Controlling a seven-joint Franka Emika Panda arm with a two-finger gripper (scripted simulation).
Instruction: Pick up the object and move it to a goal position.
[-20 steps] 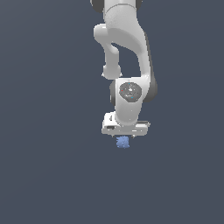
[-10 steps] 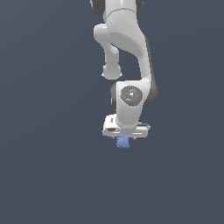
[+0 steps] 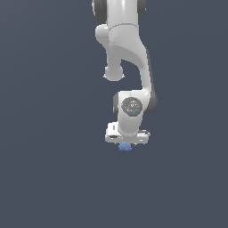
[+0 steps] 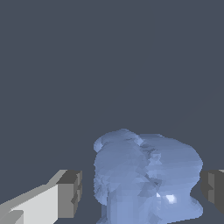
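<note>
The object (image 4: 148, 175) is a small periwinkle-blue lumpy blob lying on the dark grey floor. In the wrist view it sits between the two fingers of my gripper (image 4: 142, 192). One grey pad (image 4: 70, 192) stands a small gap away from it, and the other pad (image 4: 214, 190) is very close to its opposite side. The jaws are open around the blob. In the exterior view the white hand (image 3: 127, 135) is low over the object (image 3: 125, 147), and only the blob's lower edge shows below it.
The white arm (image 3: 127, 53) reaches down from the top of the exterior view. A plain dark grey floor (image 3: 49, 178) lies all around.
The hand has come down over the blob. Less of the blob shows under it than a second ago. The blob has not moved.
</note>
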